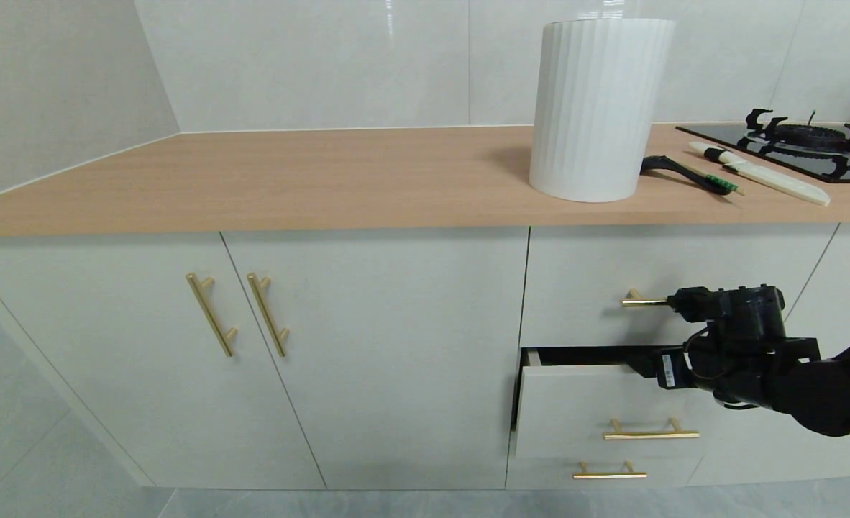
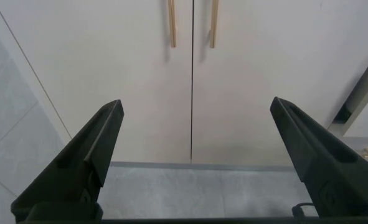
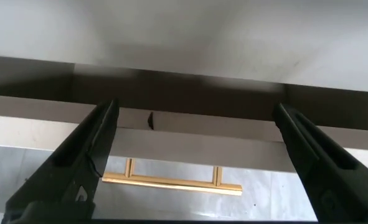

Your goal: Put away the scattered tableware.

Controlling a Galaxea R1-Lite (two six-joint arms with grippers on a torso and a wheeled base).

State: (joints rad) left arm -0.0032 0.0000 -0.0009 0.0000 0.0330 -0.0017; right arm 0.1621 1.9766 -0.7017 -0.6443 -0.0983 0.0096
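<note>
Holds right gripper (image 1: 659, 334) slanting downward at top edge of partly open drawer (image 1: 576, 403), fingers spread. Points left gripper (image 2: 193, 162), also spread, at cabinet doors (image 2: 192, 93). Leaves white knife (image 1: 759, 173) and black-handled utensil (image 1: 687, 173) on countertop (image 1: 324, 180).

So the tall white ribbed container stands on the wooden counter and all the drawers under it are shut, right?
Not all: the head view shows the second white drawer pulled partly open. The tall white ribbed container does stand on the wooden counter.
</note>
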